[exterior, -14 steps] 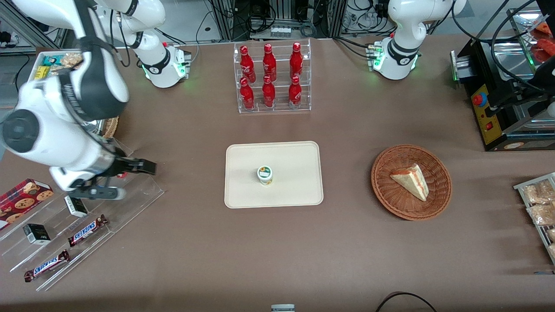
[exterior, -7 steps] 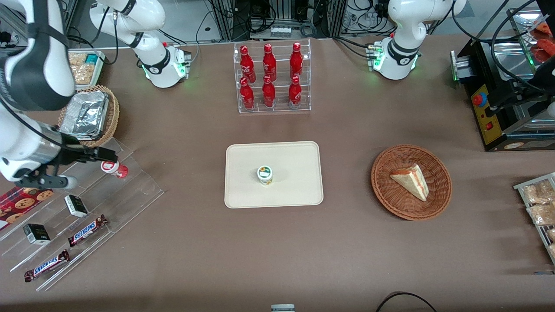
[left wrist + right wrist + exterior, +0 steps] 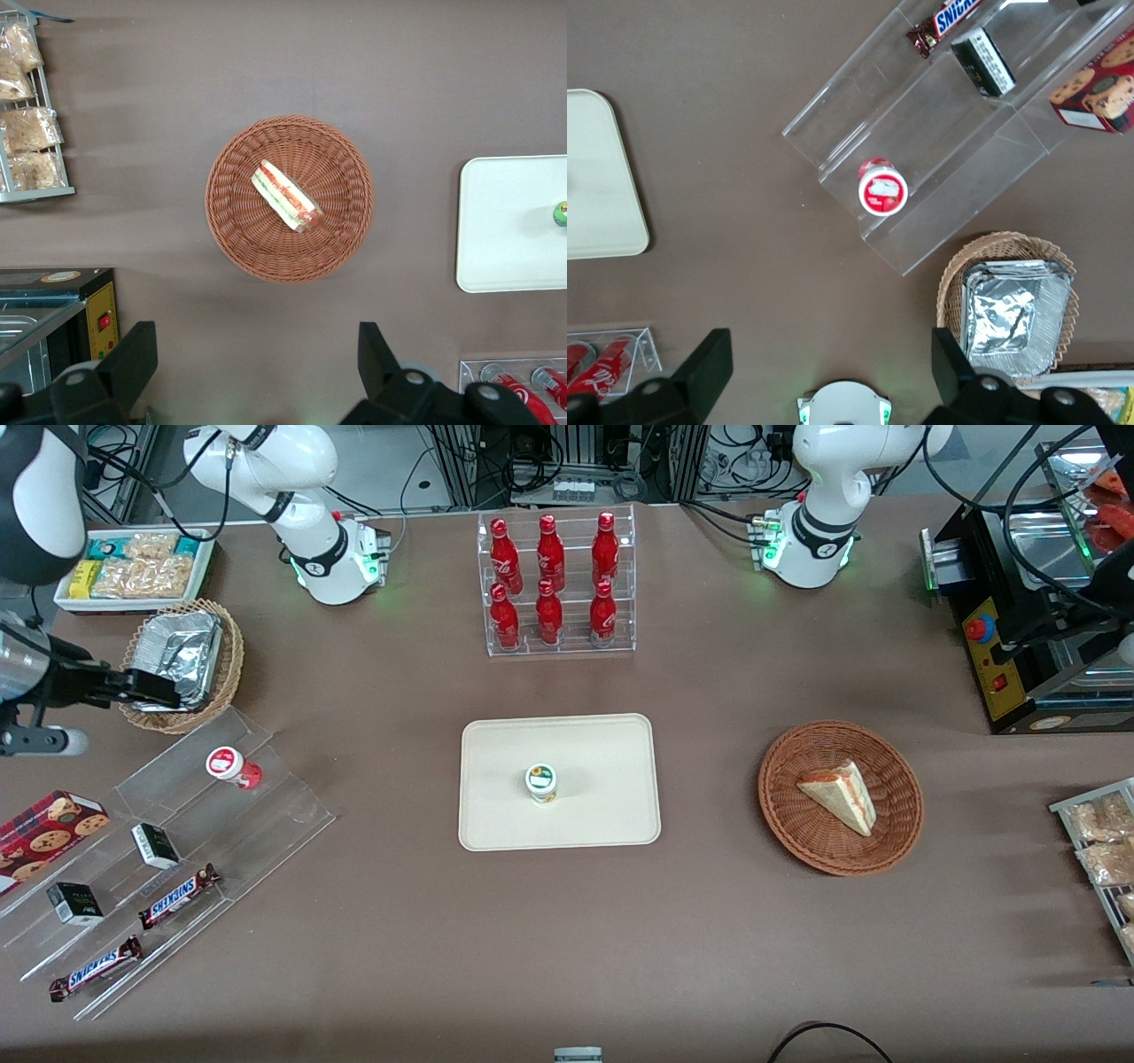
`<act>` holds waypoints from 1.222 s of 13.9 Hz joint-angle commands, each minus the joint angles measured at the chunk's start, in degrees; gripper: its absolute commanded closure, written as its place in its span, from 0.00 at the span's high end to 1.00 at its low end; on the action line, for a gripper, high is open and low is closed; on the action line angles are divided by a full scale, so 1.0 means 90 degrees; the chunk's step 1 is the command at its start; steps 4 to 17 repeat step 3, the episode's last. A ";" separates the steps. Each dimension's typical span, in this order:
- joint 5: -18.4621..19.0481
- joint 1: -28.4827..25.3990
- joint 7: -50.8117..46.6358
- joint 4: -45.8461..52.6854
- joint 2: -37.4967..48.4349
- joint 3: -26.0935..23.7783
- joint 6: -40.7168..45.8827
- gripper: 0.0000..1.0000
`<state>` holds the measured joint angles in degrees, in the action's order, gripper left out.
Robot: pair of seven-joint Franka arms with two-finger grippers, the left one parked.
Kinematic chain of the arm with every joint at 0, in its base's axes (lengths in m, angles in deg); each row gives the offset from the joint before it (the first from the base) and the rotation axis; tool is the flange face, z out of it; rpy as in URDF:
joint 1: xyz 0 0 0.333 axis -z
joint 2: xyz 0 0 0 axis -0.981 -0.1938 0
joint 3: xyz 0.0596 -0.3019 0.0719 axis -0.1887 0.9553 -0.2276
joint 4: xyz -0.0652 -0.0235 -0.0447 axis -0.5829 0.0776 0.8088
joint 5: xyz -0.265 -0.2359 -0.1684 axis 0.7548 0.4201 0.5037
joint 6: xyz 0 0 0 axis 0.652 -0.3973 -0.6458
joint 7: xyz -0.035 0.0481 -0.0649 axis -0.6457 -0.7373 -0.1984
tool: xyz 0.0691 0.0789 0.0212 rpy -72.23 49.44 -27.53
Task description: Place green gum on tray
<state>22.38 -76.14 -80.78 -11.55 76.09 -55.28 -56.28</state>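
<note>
**Gum down on tray, arm pulled clear**

Green gum (image 3: 540, 782) upright near the centre of the tray (image 3: 496, 815), in the middle of the front frame. Resting on the cream surface, well inside the rim on every side, nothing touching it. Same spot and same pose through the last second.

Gripper (image 3: 128, 716) now at mid-height against the frame's edge at the working arm's end, just beside the foil-lined basket (image 3: 177, 660). Fingers spread wide, holding nothing; confirmed in the right wrist view, with both dark fingertips far apart and only brown tabletop and a white robot base between them. One second back, hanging over the clear acrylic stand (image 3: 266, 824); half a second back, above the red-lidded canister (image 3: 226, 764); now clear of both, well apart from the tray. Red-lidded canister uncovered by that retreat, standing on the stand's upper step, unmoved.

Reading for the task: placement apparently finished, release done, only the withdrawal going on. No sign of a tip or a roll. Nothing left to do, judging by the layout, beyond parking the arm.
</note>
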 commanded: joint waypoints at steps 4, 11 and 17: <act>0.0020 0.0112 0.0014 -0.0107 0.0181 -0.0059 0.0153 1.00; 0.0020 0.0112 0.0014 -0.0107 0.0181 -0.0059 0.0153 1.00; 0.0020 0.0112 0.0014 -0.0107 0.0181 -0.0059 0.0153 1.00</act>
